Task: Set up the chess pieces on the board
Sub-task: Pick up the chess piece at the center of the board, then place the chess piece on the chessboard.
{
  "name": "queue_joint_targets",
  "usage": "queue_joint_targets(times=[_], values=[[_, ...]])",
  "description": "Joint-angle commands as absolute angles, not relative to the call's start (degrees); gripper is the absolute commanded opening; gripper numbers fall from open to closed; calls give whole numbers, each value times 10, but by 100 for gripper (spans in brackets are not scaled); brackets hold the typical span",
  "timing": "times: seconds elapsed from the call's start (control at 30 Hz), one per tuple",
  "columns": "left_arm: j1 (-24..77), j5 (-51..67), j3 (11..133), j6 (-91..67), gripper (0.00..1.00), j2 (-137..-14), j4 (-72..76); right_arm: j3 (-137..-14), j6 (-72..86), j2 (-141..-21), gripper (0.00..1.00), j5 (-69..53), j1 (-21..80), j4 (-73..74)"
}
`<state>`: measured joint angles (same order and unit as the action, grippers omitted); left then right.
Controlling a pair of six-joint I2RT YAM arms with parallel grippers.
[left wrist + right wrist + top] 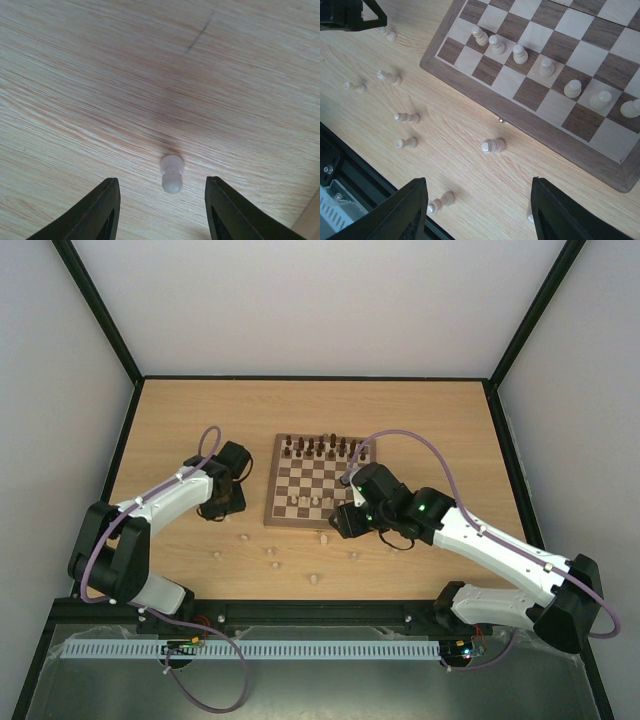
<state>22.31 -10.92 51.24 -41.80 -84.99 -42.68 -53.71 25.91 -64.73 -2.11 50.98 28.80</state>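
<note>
The left gripper (pixel 161 205) is spread wide, a pale piece (pixel 172 174) resting just ahead between its fingers, touching neither. The right gripper (pixel 477 210) is spread too. A second pale piece (pixel 492 146) sits just ahead of it, and beyond lies the board (pixel 520 115) with its pawn row (pixel 520 54).

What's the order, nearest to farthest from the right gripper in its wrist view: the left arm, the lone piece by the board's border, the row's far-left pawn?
1. Lone piece, on the table just ahead of the right gripper.
2. Far-left pawn, on the board.
3. Left arm, top-left corner.
</note>
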Motion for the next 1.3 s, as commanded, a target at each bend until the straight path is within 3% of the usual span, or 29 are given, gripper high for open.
queue_joint_targets(times=[0.0,0.2,0.3,0.47,0.67,0.9,1.27], values=[[214,-97,487,-420,50,-850,-406,-524,252,-635,57,-31,512,300],[214,-81,471,-416,46,-865,-380,-524,252,-635,57,-33,511,300],[212,-76,471,-411,39,-872,-369,-522,252,-635,57,-33,511,300],[209,-70,469,-401,16,-881,-360,-522,253,-636,57,-27,512,302],[209,-49,468,-386,7,-878,-362,-521,253,-635,57,-23,511,304],[278,-59,593,-357,6,-852,-469,-522,254,-640,57,-15,511,306],[360,-43,737,-308,8,-983,-520,-530,257,-651,57,10,511,313]])
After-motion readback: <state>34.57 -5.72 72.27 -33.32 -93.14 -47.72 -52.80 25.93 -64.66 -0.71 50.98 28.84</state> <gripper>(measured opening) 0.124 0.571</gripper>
